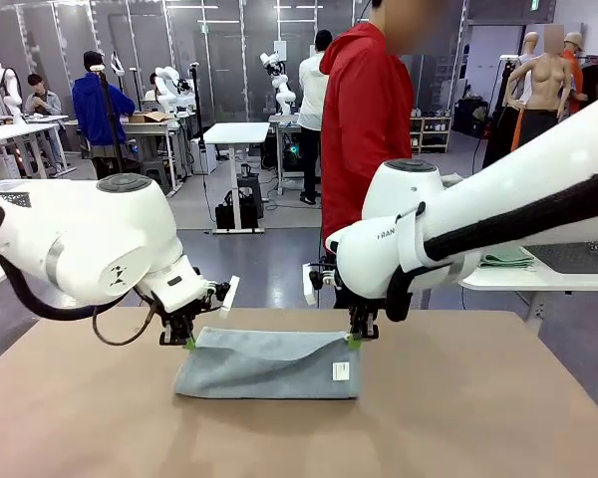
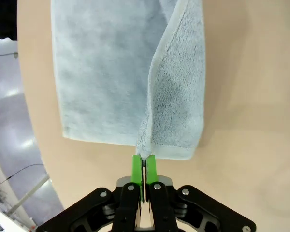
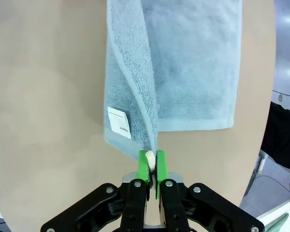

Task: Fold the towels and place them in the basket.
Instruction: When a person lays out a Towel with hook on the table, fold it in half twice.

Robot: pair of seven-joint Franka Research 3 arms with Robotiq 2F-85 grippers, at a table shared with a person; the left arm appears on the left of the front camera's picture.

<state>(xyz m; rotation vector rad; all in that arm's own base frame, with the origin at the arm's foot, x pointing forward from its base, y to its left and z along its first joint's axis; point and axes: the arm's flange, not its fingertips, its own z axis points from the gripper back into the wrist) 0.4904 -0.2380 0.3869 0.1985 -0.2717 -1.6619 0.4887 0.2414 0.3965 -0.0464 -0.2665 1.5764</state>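
Note:
A pale blue-grey towel [image 1: 264, 364] lies folded over on the brown table, a small white tag [image 1: 341, 370] at its right end. My left gripper [image 1: 188, 343] is shut on the towel's far left corner, lifting the upper layer slightly. My right gripper [image 1: 354, 341] is shut on the far right corner. In the left wrist view the green pads [image 2: 137, 170] pinch the raised edge of the towel [image 2: 116, 77]. Over in the right wrist view the pads [image 3: 143, 170] clamp the towel [image 3: 183, 67] edge beside the tag [image 3: 119, 122]. The basket is out of view.
A person in a red top [image 1: 364, 119] stands just beyond the table's far edge [image 1: 269, 310], between the arms. Bare table top [image 1: 458, 418] lies in front of and to both sides of the towel. A white side table with green cloth [image 1: 508, 261] stands at the right.

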